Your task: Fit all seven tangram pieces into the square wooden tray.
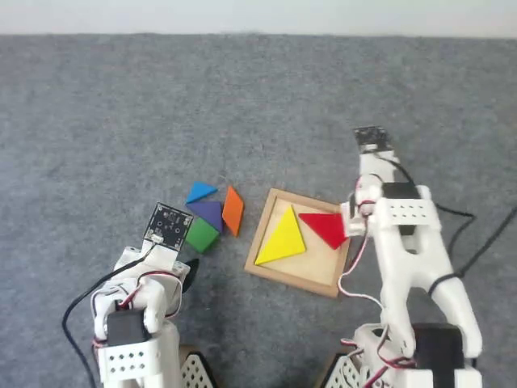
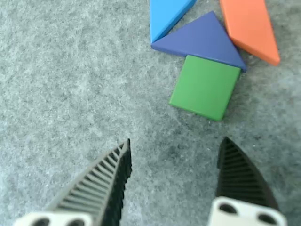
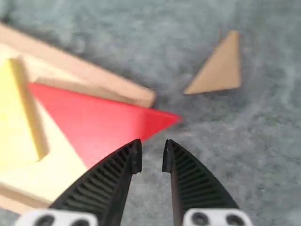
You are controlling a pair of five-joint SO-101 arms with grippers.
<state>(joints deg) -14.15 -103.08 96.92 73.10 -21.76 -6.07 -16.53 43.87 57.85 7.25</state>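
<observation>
Tray (image 1: 287, 279) at mat centre; yellow triangle (image 1: 283, 238) lies flat inside; red triangle (image 1: 325, 226) sits at the tray's three o'clock side, one corner riding over the rim, so likely not seated. Right gripper (image 3: 151, 148) hangs just beside that corner, jaws a slit apart, empty; tan triangle (image 3: 218, 68) rests on the mat apart from the rim. Left gripper (image 2: 174, 155), jaws wide and empty, hovers near the green square (image 2: 205, 87); purple triangle (image 2: 202, 40), blue piece (image 2: 167, 12) and orange piece (image 2: 249, 28) cluster at the tray's nine o'clock. Advice: push the red corner toward nine o'clock, low and slow, until it drops inside; avoid shifting the yellow triangle.
</observation>
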